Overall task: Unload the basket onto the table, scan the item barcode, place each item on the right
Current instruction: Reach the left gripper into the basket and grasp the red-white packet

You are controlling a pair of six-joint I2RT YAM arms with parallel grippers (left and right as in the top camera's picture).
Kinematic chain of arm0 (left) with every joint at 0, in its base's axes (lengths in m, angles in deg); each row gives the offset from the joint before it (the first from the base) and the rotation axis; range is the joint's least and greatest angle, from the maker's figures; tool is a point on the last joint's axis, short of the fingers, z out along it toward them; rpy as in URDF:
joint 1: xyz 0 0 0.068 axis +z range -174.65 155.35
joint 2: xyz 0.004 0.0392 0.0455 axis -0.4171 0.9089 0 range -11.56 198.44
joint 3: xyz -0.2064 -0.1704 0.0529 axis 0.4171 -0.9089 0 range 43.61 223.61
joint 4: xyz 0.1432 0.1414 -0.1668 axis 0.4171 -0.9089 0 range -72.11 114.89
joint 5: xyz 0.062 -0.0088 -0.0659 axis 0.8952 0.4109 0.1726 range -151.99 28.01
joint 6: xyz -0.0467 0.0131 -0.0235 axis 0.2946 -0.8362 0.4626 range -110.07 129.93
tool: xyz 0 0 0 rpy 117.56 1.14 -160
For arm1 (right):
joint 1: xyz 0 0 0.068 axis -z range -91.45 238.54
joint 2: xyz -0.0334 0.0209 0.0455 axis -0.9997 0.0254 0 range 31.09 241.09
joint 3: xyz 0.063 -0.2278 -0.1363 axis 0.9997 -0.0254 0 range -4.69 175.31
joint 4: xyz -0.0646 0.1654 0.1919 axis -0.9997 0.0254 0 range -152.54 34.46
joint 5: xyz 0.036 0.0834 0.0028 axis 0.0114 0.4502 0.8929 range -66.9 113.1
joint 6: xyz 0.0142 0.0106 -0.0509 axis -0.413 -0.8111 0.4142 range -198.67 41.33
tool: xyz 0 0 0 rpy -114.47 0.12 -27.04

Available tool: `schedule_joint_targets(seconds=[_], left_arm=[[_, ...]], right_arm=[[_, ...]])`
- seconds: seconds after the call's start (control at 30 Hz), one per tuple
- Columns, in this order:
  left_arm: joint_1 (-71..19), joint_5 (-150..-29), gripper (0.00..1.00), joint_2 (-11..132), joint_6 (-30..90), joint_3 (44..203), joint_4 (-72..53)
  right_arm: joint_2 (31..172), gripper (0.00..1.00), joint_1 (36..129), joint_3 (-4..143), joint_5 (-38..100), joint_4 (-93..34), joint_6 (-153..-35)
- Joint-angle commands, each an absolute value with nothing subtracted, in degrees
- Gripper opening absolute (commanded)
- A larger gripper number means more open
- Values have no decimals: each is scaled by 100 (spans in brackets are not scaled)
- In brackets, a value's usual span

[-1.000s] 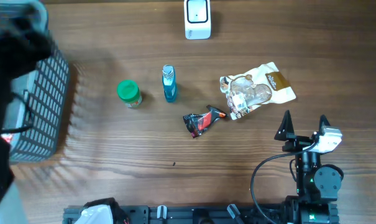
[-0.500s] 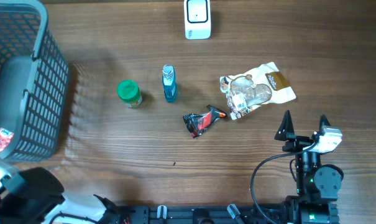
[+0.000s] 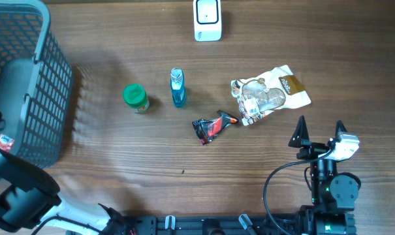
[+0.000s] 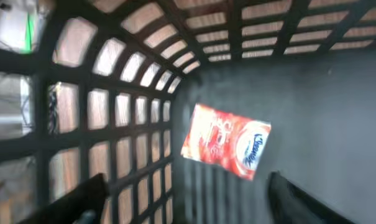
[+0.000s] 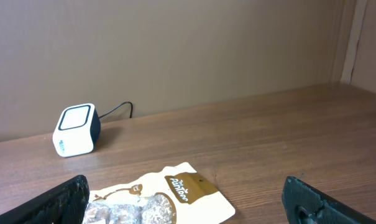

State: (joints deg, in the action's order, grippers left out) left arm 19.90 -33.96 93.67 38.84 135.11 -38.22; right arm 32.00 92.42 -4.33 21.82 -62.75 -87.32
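Packet (image 4: pixel 225 142) lies in the basket (image 3: pixel 53 104) beneath the open, empty left hand (image 4: pixel 188 198); right hand (image 3: pixel 320 125) idle, open. Left hand is reaching into the basket; next, grasp the packet

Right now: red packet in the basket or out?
In. The red packet lies flat on the floor of the basket, grid walls rising beside it.

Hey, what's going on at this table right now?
Two robot arms are set up to scan items. The left end effector is open and empty, aimed at a red packet lying inside the dark basket on the left. The right end effector is open near the front right, holding nothing. A green-lidded jar, blue bottle, red-and-black wrapper and tan snack pouch lie on the table, with the white scanner at the far edge.
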Motion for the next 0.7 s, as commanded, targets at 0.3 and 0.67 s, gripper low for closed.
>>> schedule_joint_targets(seconds=[0.3,0.67], left_arm=[[2025,-3341,80,9389,3563,11940,-1792],[2032,-3820,100,9428,3563,11398,-832]], right_arm=[[3189,100,9225,-439,2259,-6295,-8620],[3189,100,9225,-439,2259,-6295,-8620]])
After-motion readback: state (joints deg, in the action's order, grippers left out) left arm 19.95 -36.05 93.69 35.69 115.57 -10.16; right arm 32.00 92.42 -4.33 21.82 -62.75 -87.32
